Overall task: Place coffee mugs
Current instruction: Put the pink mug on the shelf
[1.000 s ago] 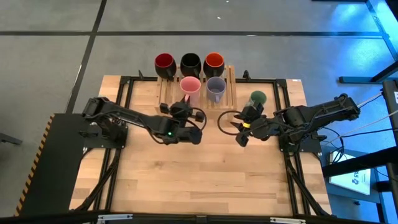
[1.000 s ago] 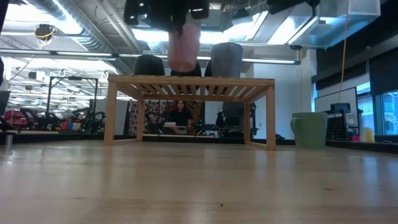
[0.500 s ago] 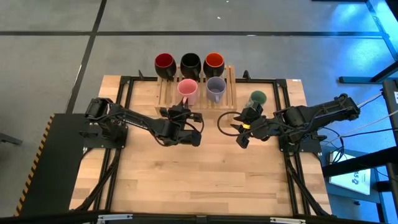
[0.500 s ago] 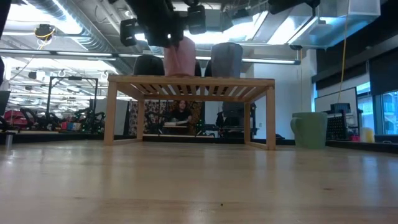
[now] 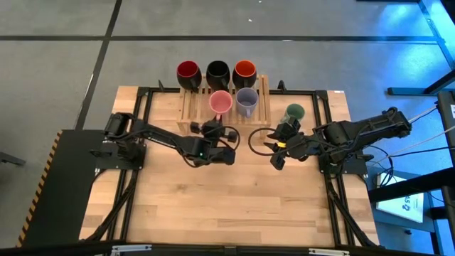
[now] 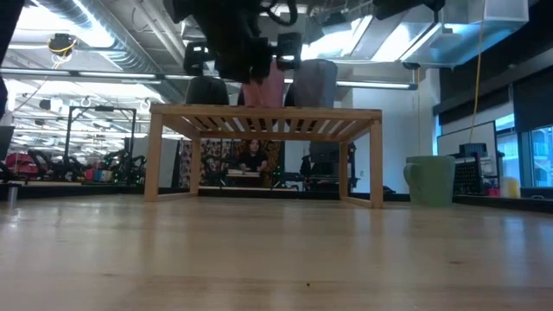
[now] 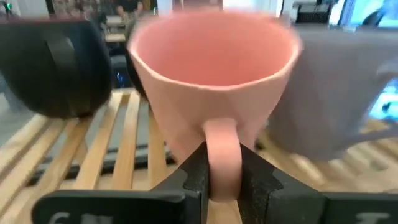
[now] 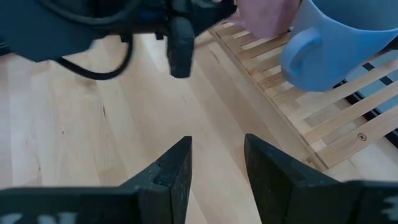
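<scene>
Pink mug (image 7: 214, 93) sits on rack (image 5: 192, 107) beside lavender mug (image 5: 247, 100), left gripper (image 7: 222, 171) pinching its handle: open fully, back out straight; right gripper (image 8: 216, 165) waits open near green mug (image 5: 294, 112).

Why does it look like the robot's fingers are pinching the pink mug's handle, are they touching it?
Touching. The left wrist view shows the left gripper's two dark fingers pressed against both sides of the pink mug's handle, with no gap.

The high view looks straight down on the whole desk (image 5: 234, 206). The low view faces level across its top. Each wrist view looks closely forward; all four share the wooden rack (image 5: 190, 107) (image 6: 263, 117) (image 7: 118, 134) (image 8: 323, 109).
</scene>
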Tool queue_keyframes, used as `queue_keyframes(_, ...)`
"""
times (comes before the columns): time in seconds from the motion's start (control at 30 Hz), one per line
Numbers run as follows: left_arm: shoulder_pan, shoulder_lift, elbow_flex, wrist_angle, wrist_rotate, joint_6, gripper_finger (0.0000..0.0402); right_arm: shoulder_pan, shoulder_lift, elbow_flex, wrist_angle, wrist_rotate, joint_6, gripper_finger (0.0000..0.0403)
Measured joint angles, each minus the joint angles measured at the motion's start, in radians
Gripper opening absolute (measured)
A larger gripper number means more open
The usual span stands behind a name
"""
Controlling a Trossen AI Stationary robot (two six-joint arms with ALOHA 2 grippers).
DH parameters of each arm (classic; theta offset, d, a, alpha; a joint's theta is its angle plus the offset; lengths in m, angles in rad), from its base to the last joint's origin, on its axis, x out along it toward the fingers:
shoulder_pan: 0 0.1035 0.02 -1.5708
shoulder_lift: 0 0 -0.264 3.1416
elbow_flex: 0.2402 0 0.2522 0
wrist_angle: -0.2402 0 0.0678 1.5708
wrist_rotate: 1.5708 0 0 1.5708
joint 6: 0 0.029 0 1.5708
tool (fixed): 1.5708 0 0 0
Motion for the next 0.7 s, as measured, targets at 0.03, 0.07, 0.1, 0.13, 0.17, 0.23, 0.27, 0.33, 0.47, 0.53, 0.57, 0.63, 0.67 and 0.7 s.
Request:
queue_keyframes(0.03, 0.007, 0.001, -0.001, -0.001, 0.018, 0.002, 0.0053, 0.0, 0.0, 0.0, 0.0, 0.0, 0.0, 0.0134)
queue_keyframes(0.07, 0.012, 0.002, -0.002, -0.005, 0.036, 0.002, 0.0054, 0.0, 0.0, 0.0, 0.0, 0.001, 0.0, 0.0134)
queue_keyframes(0.1, 0.018, 0.002, -0.003, -0.005, 0.061, 0.003, 0.0054, 0.0, 0.0, 0.0, 0.0, 0.003, 0.0, 0.0134)
queue_keyframes(0.13, 0.023, 0.002, -0.003, -0.004, 0.084, 0.003, 0.0055, 0.0, 0.0, 0.0, 0.0, 0.004, 0.0, 0.0134)
queue_keyframes(0.17, 0.028, 0.002, -0.003, -0.004, 0.106, 0.004, 0.0055, 0.0, 0.0, 0.0, 0.0, 0.005, 0.0, 0.0134)
queue_keyframes(0.23, 0.035, 0.002, -0.003, -0.004, 0.145, 0.006, 0.0058, 0.0, 0.0, 0.0, 0.0, 0.005, 0.001, 0.0134)
queue_keyframes(0.27, 0.036, 0.002, -0.003, -0.004, 0.153, 0.006, 0.006, 0.0, 0.0, 0.0, 0.0, 0.005, 0.001, 0.0134)
queue_keyframes(0.33, 0.036, -0.004, -0.003, -0.006, 0.152, 0.011, 0.0064, 0.0, 0.0, 0.0, 0.0, 0.005, 0.001, 0.0134)
queue_keyframes(0.47, 0.036, -0.005, -0.003, 0.001, 0.134, 0.058, 0.0073, 0.0, 0.0, 0.0, 0.002, 0.005, 0.001, 0.0134)
queue_keyframes(0.53, 0.036, -0.005, -0.003, 0.001, 0.133, 0.059, 0.0077, 0.0, 0.0, 0.0, 0.001, 0.005, 0.001, 0.0134)
queue_keyframes(0.57, 0.036, -0.005, -0.003, 0.002, 0.134, 0.059, 0.0079, 0.0, 0.0, 0.0, 0.002, 0.005, 0.001, 0.0134)
queue_keyframes(0.63, 0.036, -0.005, -0.003, 0.001, 0.135, 0.06, 0.0082, 0.0, 0.0, 0.0, 0.002, 0.005, 0.001, 0.0134)
queue_keyframes(0.67, 0.036, -0.005, -0.003, 0.001, 0.134, 0.061, 0.0083, 0.0, 0.0, 0.0, 0.002, 0.005, 0.001, 0.0134)
queue_keyframes(0.7, 0.036, -0.006, -0.003, 0.001, 0.13, 0.063, 0.0084, 0.0, 0.0, 0.0, 0.002, 0.005, 0.002, 0.0134)
